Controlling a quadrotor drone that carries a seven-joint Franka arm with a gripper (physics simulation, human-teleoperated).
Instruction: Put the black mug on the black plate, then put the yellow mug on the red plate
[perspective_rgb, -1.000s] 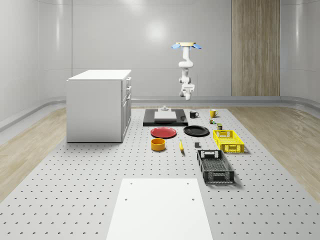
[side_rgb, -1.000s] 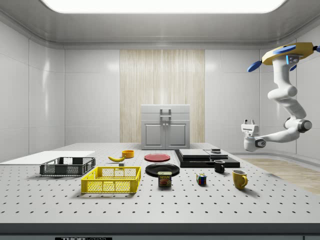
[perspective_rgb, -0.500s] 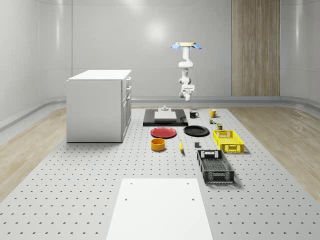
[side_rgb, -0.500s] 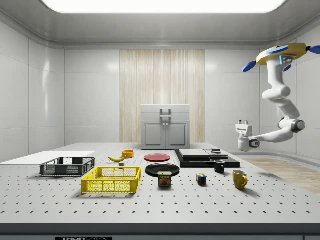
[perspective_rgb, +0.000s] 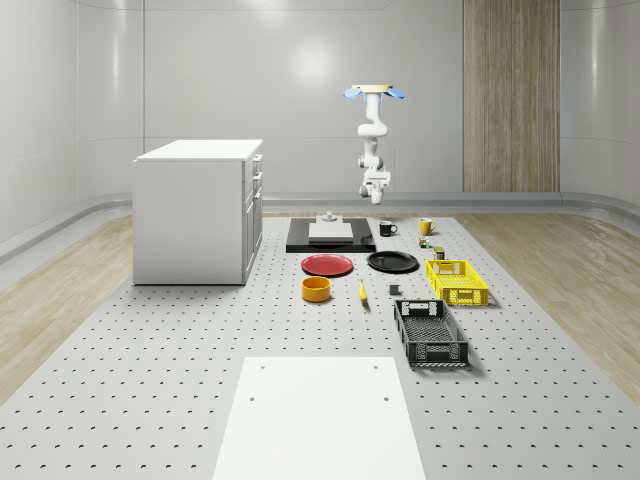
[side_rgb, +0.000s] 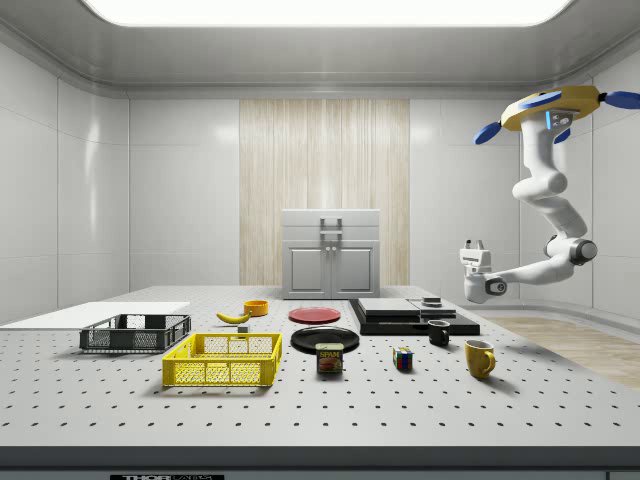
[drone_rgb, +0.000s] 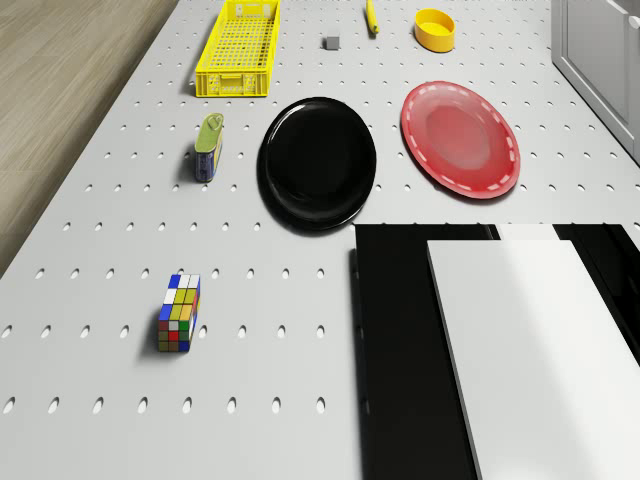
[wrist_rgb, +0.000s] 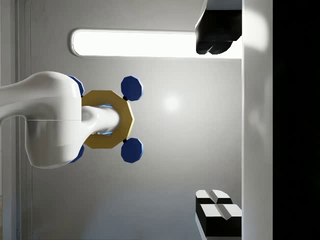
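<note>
The black mug (perspective_rgb: 387, 228) (side_rgb: 439, 333) and the yellow mug (perspective_rgb: 426, 226) (side_rgb: 479, 357) stand on the table near its far end. The black plate (drone_rgb: 318, 160) (side_rgb: 325, 339) and the red plate (drone_rgb: 461, 137) (side_rgb: 314, 315) lie side by side, both bare. The drone (side_rgb: 555, 105) (perspective_rgb: 373, 91) hovers high over that far end. Its arm (perspective_rgb: 370, 160) hangs down and bends back up. My gripper (side_rgb: 472, 246) (wrist_rgb: 217, 122) points at the ceiling, above the black mug and toward the side view's right of it. It is open and holds nothing.
A black slab with a white block (drone_rgb: 530, 340) lies beside the plates. Also on the table are a Rubik's cube (drone_rgb: 178, 312), a can (drone_rgb: 209, 146), a yellow crate (drone_rgb: 240, 45), a black crate (perspective_rgb: 429, 332), a yellow bowl (drone_rgb: 435, 28), a banana (side_rgb: 233, 317) and a white cabinet (perspective_rgb: 198, 208).
Drone and arm have shifted toward the side view's left, carrying the upturned gripper closer over the black mug. The mugs and plates have not moved.
</note>
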